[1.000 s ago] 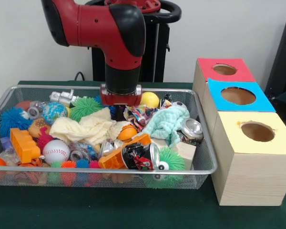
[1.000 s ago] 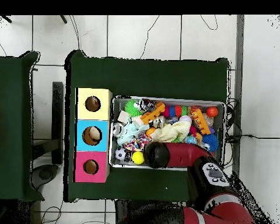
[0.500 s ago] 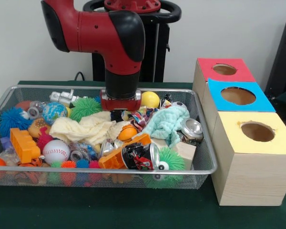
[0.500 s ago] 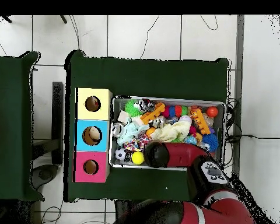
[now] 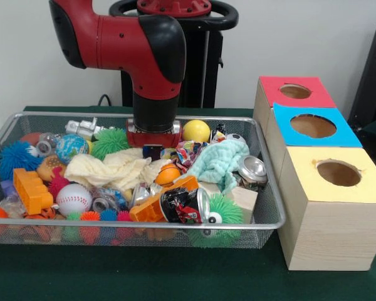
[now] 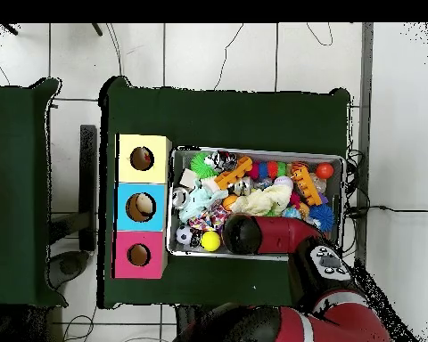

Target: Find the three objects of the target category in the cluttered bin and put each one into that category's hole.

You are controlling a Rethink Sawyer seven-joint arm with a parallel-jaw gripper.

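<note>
The wire bin is heaped with toys, cloths and cans. My gripper reaches down into its back middle, between a cream cloth and a patterned bundle; its tips are buried in the clutter. A yellow ball lies just right of the wrist in the front view. In the overhead view the red arm covers the gripper, with the yellow ball beside it. Three boxes stand by the bin, each with a hole: red, blue and yellow.
Also in the bin are a mint cloth, a crushed can, a printed can, a baseball, an orange brick, a green spiky ball and a blue spiky ball. Something pale lies in the blue box's hole.
The wrist has drifted a little to the left in the front view, uncovering more of the yellow ball. The bin's contents look unmoved.
</note>
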